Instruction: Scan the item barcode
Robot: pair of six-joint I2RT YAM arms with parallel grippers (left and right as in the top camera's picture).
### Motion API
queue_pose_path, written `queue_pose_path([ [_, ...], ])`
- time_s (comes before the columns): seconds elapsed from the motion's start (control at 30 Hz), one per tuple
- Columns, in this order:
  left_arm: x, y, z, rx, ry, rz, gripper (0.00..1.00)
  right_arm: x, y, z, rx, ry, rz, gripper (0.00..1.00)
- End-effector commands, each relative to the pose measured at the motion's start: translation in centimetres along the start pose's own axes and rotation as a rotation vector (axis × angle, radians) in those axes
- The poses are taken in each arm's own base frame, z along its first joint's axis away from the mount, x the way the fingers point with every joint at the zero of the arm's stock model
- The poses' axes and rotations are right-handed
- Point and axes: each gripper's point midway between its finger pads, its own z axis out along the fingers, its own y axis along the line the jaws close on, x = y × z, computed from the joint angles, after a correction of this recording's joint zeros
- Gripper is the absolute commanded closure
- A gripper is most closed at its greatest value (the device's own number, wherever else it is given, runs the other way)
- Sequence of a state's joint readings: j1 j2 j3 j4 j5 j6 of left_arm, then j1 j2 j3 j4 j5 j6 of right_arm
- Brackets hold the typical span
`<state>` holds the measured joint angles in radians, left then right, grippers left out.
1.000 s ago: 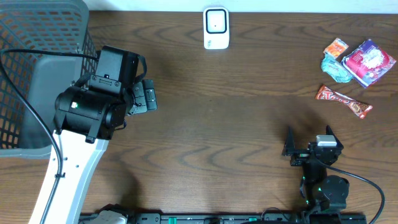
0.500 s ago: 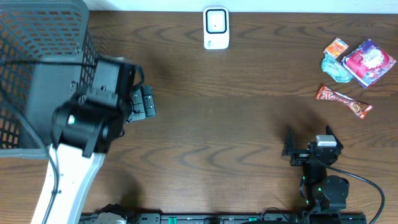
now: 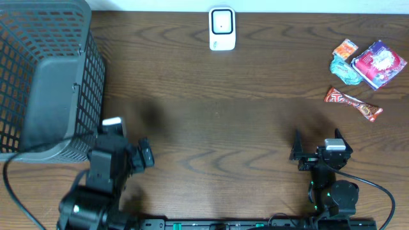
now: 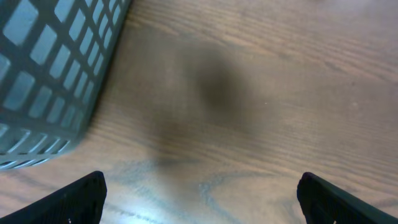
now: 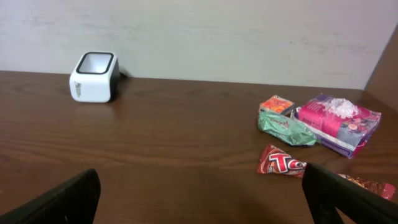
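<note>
A: Fingers first. What have they got?
B: Nothing. The right gripper (image 3: 317,144) stands wide open over bare table (image 3: 223,115). The left gripper (image 3: 142,156) is just as wide and empty, near a corner of the basket (image 3: 96,70).
A: And the goods?
B: Far right of the table, well apart from both. A candy bar (image 3: 353,104) lies alone, nearest the right gripper. Behind it is a huddle of green wrapper (image 3: 345,70), orange packet (image 3: 346,48) and pink box (image 3: 381,62), touching one another. The scanner (image 3: 222,29) stands at the far edge, about the middle, window facing up.
A: What might spoil it?
B: Three things, I'd say. Reach into the huddle and the fingers may catch two items or shove the rest about. The bar looks flat and slick, so a pinch from above may skid off it. And I cannot tell where any barcode sits, so the item may come over the window wrong side down and give no read.
A: The left arm?
B: It is close to the basket, and a careless swing could knock it.
</note>
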<state>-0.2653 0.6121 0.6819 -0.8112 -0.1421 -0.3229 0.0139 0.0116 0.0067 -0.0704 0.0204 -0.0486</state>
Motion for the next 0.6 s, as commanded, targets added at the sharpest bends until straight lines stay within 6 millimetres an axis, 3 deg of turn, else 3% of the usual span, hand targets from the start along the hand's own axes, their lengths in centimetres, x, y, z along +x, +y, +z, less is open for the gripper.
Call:
queue_pose_path([
  [0.0, 1.2, 0.5, 0.2, 0.025, -0.071, -0.003, 0.02, 0.0, -0.2, 0.0, 0.007, 0.000, -0.011, 0.01],
  [0.07, 1.0, 0.2, 0.5, 0.057, -0.123, 0.008, 0.02, 0.0, -0.2, 0.0, 0.007, 0.000, -0.011, 0.01],
  [0.23, 0.0, -2.7, 0.8, 0.232, -0.300, 0.208, 0.02, 0.1, -0.2, 0.0, 0.007, 0.000, -0.011, 0.01],
  [0.57, -0.6, -2.7, 2.5, 0.313, -0.541, 0.175, 0.02, 0.1, -0.2, 0.0, 0.007, 0.001, -0.011, 0.01],
])
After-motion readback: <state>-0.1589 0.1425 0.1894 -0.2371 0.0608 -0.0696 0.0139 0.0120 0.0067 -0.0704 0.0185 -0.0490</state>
